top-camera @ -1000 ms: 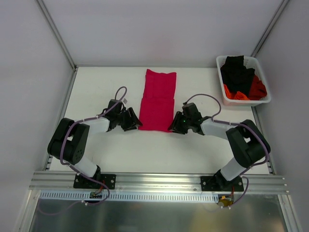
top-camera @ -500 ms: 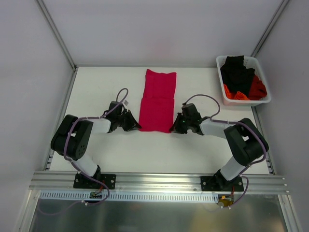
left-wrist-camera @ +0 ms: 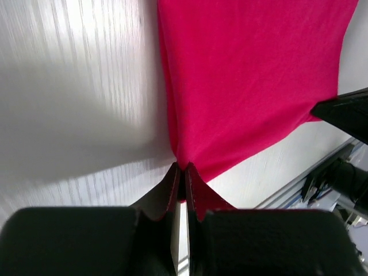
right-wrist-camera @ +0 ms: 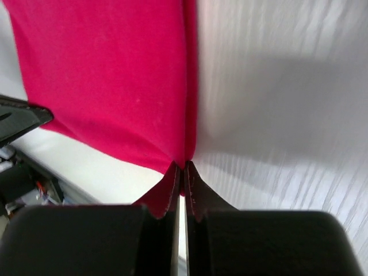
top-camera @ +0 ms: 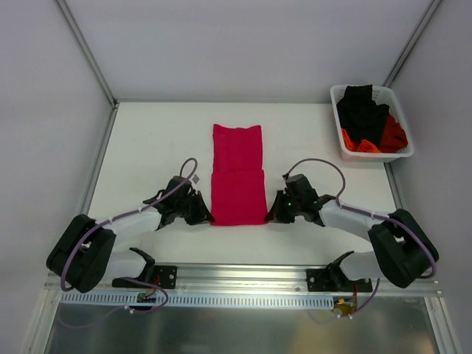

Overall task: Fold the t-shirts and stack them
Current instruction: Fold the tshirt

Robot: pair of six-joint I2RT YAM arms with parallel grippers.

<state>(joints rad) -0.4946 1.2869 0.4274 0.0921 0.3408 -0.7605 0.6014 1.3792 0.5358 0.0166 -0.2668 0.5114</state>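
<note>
A crimson-pink t-shirt (top-camera: 237, 173) lies folded into a long strip on the white table, its near end close to the arms. My left gripper (top-camera: 207, 217) is shut on the strip's near left corner (left-wrist-camera: 183, 167). My right gripper (top-camera: 270, 216) is shut on its near right corner (right-wrist-camera: 183, 164). Both wrist views show the cloth (left-wrist-camera: 247, 80) (right-wrist-camera: 115, 80) stretched away from the pinched corners. Black and orange-red t-shirts (top-camera: 366, 122) are piled in the basket.
A white plastic basket (top-camera: 372, 155) stands at the back right of the table. Grey walls close in the table at the back and both sides. A metal rail (top-camera: 243, 276) runs along the near edge.
Both grippers have pulled the shirt's near end toward the arms' bases. The whole strip has slid nearer and lies straighter.
</note>
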